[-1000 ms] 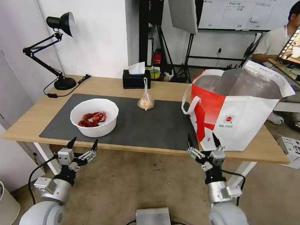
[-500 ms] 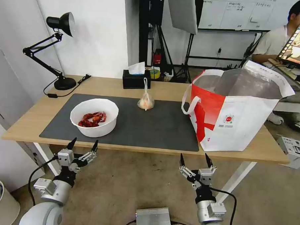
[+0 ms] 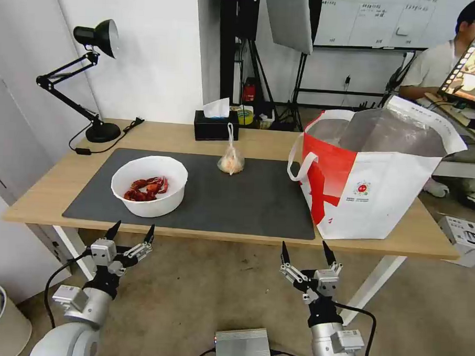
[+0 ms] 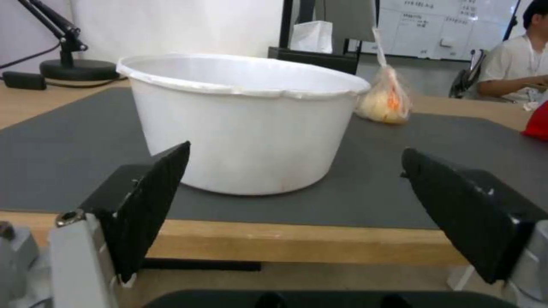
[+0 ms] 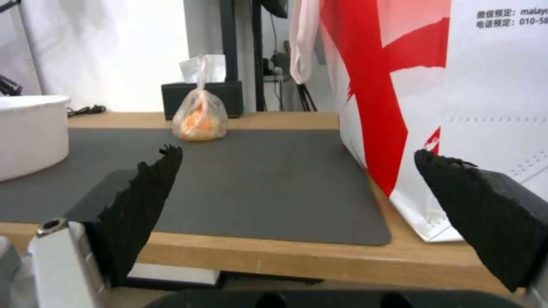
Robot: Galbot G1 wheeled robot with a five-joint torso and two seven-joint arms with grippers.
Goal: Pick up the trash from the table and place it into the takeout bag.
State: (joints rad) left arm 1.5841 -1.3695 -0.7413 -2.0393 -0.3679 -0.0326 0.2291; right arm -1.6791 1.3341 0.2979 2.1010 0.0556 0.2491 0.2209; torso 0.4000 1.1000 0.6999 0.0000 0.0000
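On the table (image 3: 48, 185), a white round bowl (image 3: 149, 185) of red crayfish shells sits at the mat's left; it looms close in the left wrist view (image 4: 245, 119). A small knotted clear bag of orange stuff (image 3: 231, 160) (image 5: 200, 117) (image 4: 386, 100) stands at the mat's middle back. The takeout bag (image 3: 377, 173) (image 5: 457, 107), white with a red band and foil lining, stands open at the right end. My left gripper (image 3: 132, 231) (image 4: 297, 205) is held open above table height, just off the table's front edge, in front of the bowl. My right gripper (image 3: 303, 249) (image 5: 297, 209) is open above table height, just off the edge, in front of the takeout bag's left corner.
A dark grey mat (image 3: 221, 198) covers the tabletop's middle. A black tissue box (image 3: 215, 124) and a black desk lamp (image 3: 94, 82) stand at the back. A silver box (image 3: 242, 346) lies on the floor between my arms. A person sits at a desk far right.
My right gripper has dropped from just in front of the takeout bag to a lower spot off the table edge, still above table height, and shifted slightly left. My left gripper has sunk a little.
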